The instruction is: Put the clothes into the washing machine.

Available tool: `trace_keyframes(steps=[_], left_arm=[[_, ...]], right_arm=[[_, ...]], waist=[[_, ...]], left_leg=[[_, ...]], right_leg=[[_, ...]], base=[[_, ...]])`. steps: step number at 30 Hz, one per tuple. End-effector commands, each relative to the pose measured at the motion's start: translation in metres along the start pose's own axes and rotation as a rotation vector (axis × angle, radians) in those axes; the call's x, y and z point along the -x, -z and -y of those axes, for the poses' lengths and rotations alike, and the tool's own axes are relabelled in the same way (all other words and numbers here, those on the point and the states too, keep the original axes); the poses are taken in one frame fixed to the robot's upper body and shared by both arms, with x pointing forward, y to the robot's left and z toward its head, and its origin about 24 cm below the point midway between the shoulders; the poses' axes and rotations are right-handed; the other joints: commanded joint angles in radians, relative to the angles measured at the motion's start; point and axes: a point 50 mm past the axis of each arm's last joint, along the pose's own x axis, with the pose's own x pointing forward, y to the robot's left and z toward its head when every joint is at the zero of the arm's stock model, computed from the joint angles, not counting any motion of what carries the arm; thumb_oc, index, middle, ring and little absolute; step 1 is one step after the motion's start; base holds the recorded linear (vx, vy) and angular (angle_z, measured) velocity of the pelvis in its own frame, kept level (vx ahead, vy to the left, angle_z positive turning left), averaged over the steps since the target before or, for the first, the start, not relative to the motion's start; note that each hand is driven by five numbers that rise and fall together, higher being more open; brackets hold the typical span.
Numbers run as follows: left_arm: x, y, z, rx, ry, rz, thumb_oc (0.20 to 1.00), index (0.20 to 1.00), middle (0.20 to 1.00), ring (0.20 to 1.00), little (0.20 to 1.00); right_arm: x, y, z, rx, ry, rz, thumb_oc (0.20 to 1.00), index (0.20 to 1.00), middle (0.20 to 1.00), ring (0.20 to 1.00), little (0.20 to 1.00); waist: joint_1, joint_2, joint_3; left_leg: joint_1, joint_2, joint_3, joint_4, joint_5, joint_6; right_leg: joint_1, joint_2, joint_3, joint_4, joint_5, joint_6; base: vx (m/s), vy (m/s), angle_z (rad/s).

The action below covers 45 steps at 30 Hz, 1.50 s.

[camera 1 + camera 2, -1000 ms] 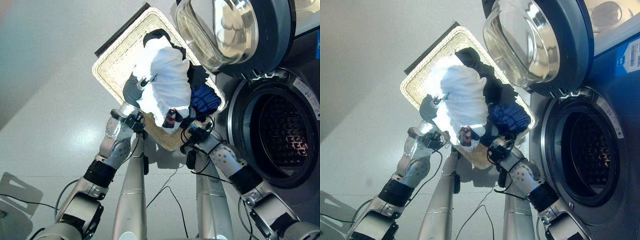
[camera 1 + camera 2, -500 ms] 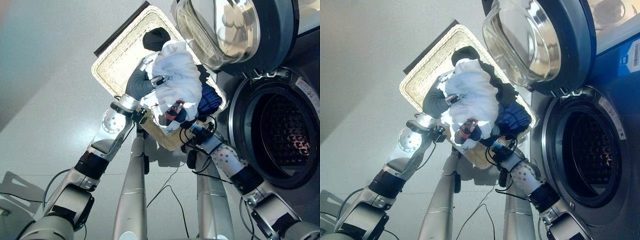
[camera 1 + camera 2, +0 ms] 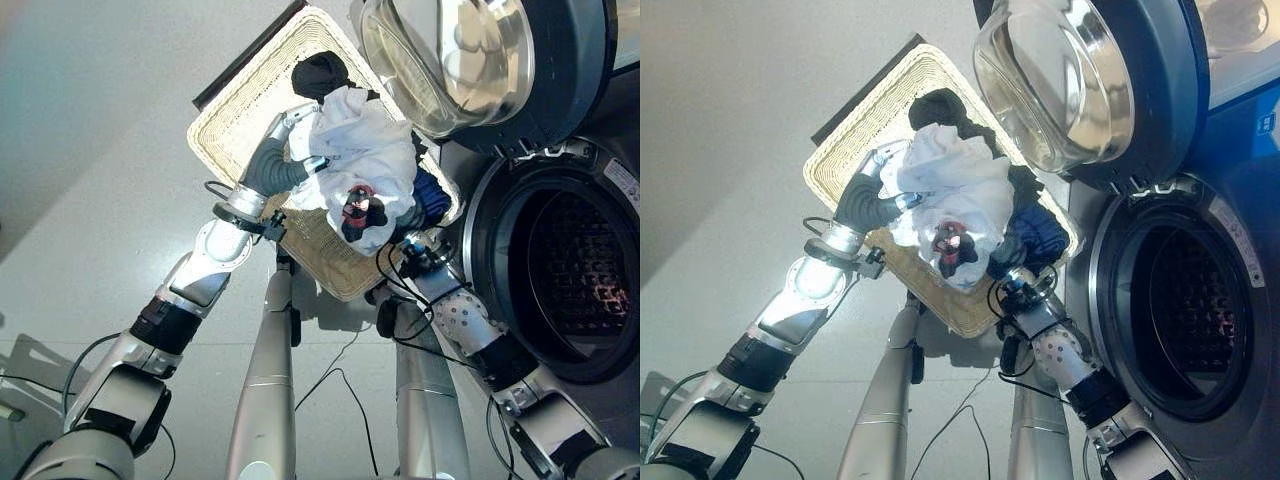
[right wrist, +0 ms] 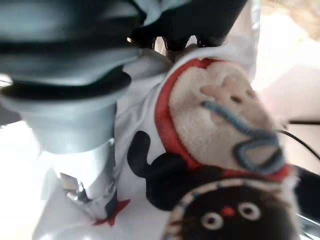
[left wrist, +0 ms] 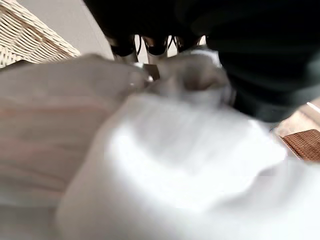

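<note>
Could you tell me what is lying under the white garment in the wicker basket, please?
Under the white garment in the wicker basket, black clothing and a dark blue piece stick out. Anything directly beneath it is covered. Both the left hand and right hand touch the garment.

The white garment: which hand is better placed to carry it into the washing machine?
Probably the right hand: it is under the white garment on the side nearer the open drum. The left hand grips the far side, over the basket.

White garment [image 3: 955, 190] held up over wicker basket [image 3: 855, 135] by left hand [image 3: 880, 190]; washing machine drum [image 3: 1185, 320] seen open at right.
</note>
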Motion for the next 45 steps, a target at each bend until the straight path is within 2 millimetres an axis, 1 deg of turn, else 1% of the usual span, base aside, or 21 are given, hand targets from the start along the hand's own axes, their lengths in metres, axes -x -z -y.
trace_keyframes(steps=[1,2,3,7,14,18,21,22,23,24,25,26,27,33,37,39,40,42,43,44,45], left_arm=[[-0.006,-0.021,0.003,-0.052,0.023,0.120,0.200,0.200,0.200,0.200,0.200],[-0.006,-0.021,0.003,-0.054,0.026,0.119,0.200,0.200,0.200,0.200,0.200],[-0.007,-0.022,0.004,-0.058,0.026,0.121,0.200,0.200,0.200,0.200,0.200],[-0.007,-0.022,0.004,-0.059,0.040,0.122,0.200,0.200,0.200,0.200,0.200],[-0.008,-0.022,0.009,-0.033,0.115,0.109,0.200,0.200,0.200,0.200,0.200],[-0.010,-0.020,0.015,-0.022,0.176,0.082,0.200,0.200,0.200,0.200,0.200],[-0.010,-0.020,0.018,-0.009,0.184,0.073,0.200,0.200,0.200,0.200,0.200],[-0.011,-0.020,0.018,0.000,0.182,0.069,0.244,0.244,0.244,0.244,0.244],[-0.011,-0.019,0.019,0.006,0.182,0.066,0.382,0.382,0.382,0.382,0.382],[-0.011,-0.019,0.019,0.007,0.183,0.065,0.451,0.451,0.451,0.451,0.451],[-0.011,-0.018,0.020,0.007,0.185,0.062,0.595,0.595,0.595,0.595,0.595],[-0.011,-0.018,0.021,0.010,0.187,0.061,0.912,0.912,0.912,0.912,0.912],[-0.011,-0.018,0.021,0.013,0.189,0.059,1.000,1.000,1.000,1.000,1.000],[-0.010,-0.017,0.022,0.019,0.158,0.053,1.000,1.000,1.000,1.000,1.000],[-0.008,-0.013,0.019,0.025,0.092,0.034,1.000,1.000,1.000,1.000,1.000],[-0.007,-0.009,0.016,0.021,0.030,0.005,1.000,1.000,1.000,1.000,1.000],[-0.005,-0.004,0.013,0.026,-0.038,-0.031,1.000,1.000,1.000,1.000,1.000],[-0.003,0.001,0.010,0.030,-0.092,-0.065,1.000,1.000,1.000,1.000,1.000],[-0.003,0.001,0.010,0.030,-0.092,-0.065,1.000,1.000,1.000,1.000,1.000],[0.004,0.012,0.004,0.054,-0.203,-0.142,1.000,1.000,1.000,1.000,1.000],[0.007,0.016,0.003,0.057,-0.243,-0.162,1.000,1.000,1.000,1.000,1.000]], right_arm=[[-0.013,-0.032,-0.042,-0.025,-0.199,0.210,1.000,1.000,1.000,1.000,1.000],[-0.012,-0.033,-0.043,-0.027,-0.198,0.219,0.507,0.507,0.507,0.507,0.507],[-0.012,-0.034,-0.043,-0.019,-0.207,0.237,0.200,0.200,0.200,0.200,0.200],[-0.013,-0.036,-0.046,-0.001,-0.204,0.250,0.200,0.200,0.200,0.200,0.200],[-0.015,-0.036,-0.048,-0.002,-0.217,0.235,0.200,0.200,0.200,0.200,0.200],[-0.017,-0.032,-0.050,-0.013,-0.234,0.212,0.200,0.200,0.200,0.200,0.200],[-0.017,-0.030,-0.051,-0.028,-0.251,0.194,0.200,0.200,0.200,0.200,0.200],[-0.017,-0.028,-0.052,-0.040,-0.258,0.186,0.200,0.200,0.200,0.200,0.200],[-0.018,-0.027,-0.053,-0.048,-0.261,0.181,0.200,0.200,0.200,0.200,0.200],[-0.018,-0.026,-0.053,-0.055,-0.263,0.177,0.200,0.200,0.200,0.200,0.200],[-0.019,-0.025,-0.053,-0.068,-0.268,0.171,0.200,0.200,0.200,0.200,0.200],[-0.019,-0.023,-0.054,-0.078,-0.269,0.170,0.200,0.200,0.200,0.200,0.200],[-0.019,-0.023,-0.054,-0.089,-0.270,0.168,0.200,0.200,0.200,0.200,0.200],[-0.020,-0.020,-0.054,-0.120,-0.279,0.160,0.200,0.200,0.200,0.200,0.200],[-0.020,-0.017,-0.054,-0.174,-0.285,0.158,0.200,0.200,0.200,0.200,0.200],[-0.019,-0.016,-0.053,-0.215,-0.291,0.168,0.200,0.200,0.200,0.200,0.200],[-0.019,-0.015,-0.053,-0.242,-0.292,0.183,0.200,0.200,0.200,0.200,0.200],[-0.019,-0.016,-0.052,-0.252,-0.293,0.196,0.200,0.200,0.200,0.200,0.200],[-0.019,-0.016,-0.052,-0.252,-0.293,0.196,0.200,0.200,0.200,0.200,0.200],[-0.019,-0.019,-0.051,-0.258,-0.291,0.231,0.200,0.200,0.200,0.200,0.200],[-0.020,-0.021,-0.051,-0.262,-0.289,0.247,0.200,0.200,0.200,0.200,0.200]], waist=[[-0.029,0.027,-0.011],[-0.030,0.028,-0.011],[-0.029,0.028,-0.011],[-0.030,0.030,-0.011],[-0.030,0.033,-0.011],[-0.031,0.035,-0.011],[-0.033,0.034,-0.011],[-0.033,0.035,-0.011],[-0.033,0.036,-0.011],[-0.033,0.036,-0.011],[-0.033,0.036,-0.011],[-0.032,0.037,-0.011],[-0.032,0.036,-0.011],[-0.030,0.036,-0.011],[-0.028,0.035,-0.011],[-0.026,0.035,-0.011],[-0.024,0.035,-0.011],[-0.022,0.035,-0.011],[-0.022,0.035,-0.011],[-0.019,0.037,-0.011],[-0.018,0.036,-0.011]], left_leg=[[-0.011,-0.079,0.048,0.136,-0.129,0.038],[-0.010,-0.079,0.049,0.135,-0.128,0.038],[-0.010,-0.079,0.050,0.133,-0.128,0.038],[-0.011,-0.077,0.052,0.134,-0.128,0.037],[-0.011,-0.078,0.053,0.135,-0.127,0.036],[-0.011,-0.079,0.053,0.131,-0.124,0.037],[-0.010,-0.079,0.055,0.128,-0.123,0.037],[-0.009,-0.079,0.055,0.126,-0.121,0.037],[-0.010,-0.079,0.055,0.126,-0.121,0.037],[-0.010,-0.079,0.055,0.126,-0.121,0.037],[-0.010,-0.080,0.054,0.126,-0.120,0.037],[-0.009,-0.080,0.054,0.126,-0.120,0.037],[-0.009,-0.080,0.054,0.125,-0.120,0.037],[-0.009,-0.080,0.053,0.122,-0.118,0.038],[-0.013,-0.080,0.052,0.124,-0.116,0.038],[-0.013,-0.080,0.051,0.123,-0.115,0.038],[-0.014,-0.081,0.049,0.123,-0.115,0.039],[-0.015,-0.082,0.048,0.122,-0.115,0.039],[-0.015,-0.082,0.048,0.122,-0.115,0.039],[-0.018,-0.082,0.046,0.123,-0.114,0.039],[-0.018,-0.083,0.045,0.124,-0.114,0.039]], right_leg=[[0.077,0.032,-0.069,-0.347,0.297,0.121],[0.077,0.032,-0.070,-0.347,0.297,0.121],[0.078,0.032,-0.071,-0.349,0.298,0.122],[0.076,0.031,-0.071,-0.346,0.296,0.123],[0.075,0.028,-0.071,-0.348,0.300,0.125],[0.074,0.030,-0.069,-0.350,0.301,0.126],[0.076,0.032,-0.067,-0.354,0.302,0.127],[0.076,0.033,-0.067,-0.355,0.303,0.127],[0.076,0.033,-0.067,-0.355,0.303,0.127],[0.076,0.033,-0.066,-0.355,0.303,0.127],[0.076,0.033,-0.065,-0.355,0.304,0.127],[0.077,0.033,-0.066,-0.355,0.304,0.128],[0.078,0.033,-0.066,-0.356,0.303,0.128],[0.078,0.033,-0.068,-0.358,0.304,0.128],[0.073,0.034,-0.068,-0.353,0.304,0.126],[0.074,0.035,-0.069,-0.353,0.303,0.126],[0.074,0.035,-0.070,-0.353,0.302,0.125],[0.074,0.035,-0.071,-0.352,0.300,0.125],[0.074,0.035,-0.071,-0.352,0.300,0.125],[0.072,0.033,-0.073,-0.350,0.300,0.125],[0.072,0.033,-0.075,-0.350,0.299,0.125]], base=[[0.00,0.000,0.00],[0.00,0.000,0.00],[0.00,0.000,0.00],[0.00,0.000,0.00],[0.00,0.000,0.00],[0.00,0.000,0.00],[0.00,0.000,0.00],[0.00,0.000,0.00],[0.00,0.000,0.00],[0.00,0.000,0.00],[0.00,0.000,0.00],[0.00,0.000,0.00],[0.00,0.000,0.00],[0.00,0.000,0.00],[0.00,0.000,0.00],[0.00,0.000,0.00],[0.00,0.000,0.00],[0.00,0.000,0.00],[0.00,0.000,0.00],[0.00,0.000,0.00],[0.00,0.000,0.00]])
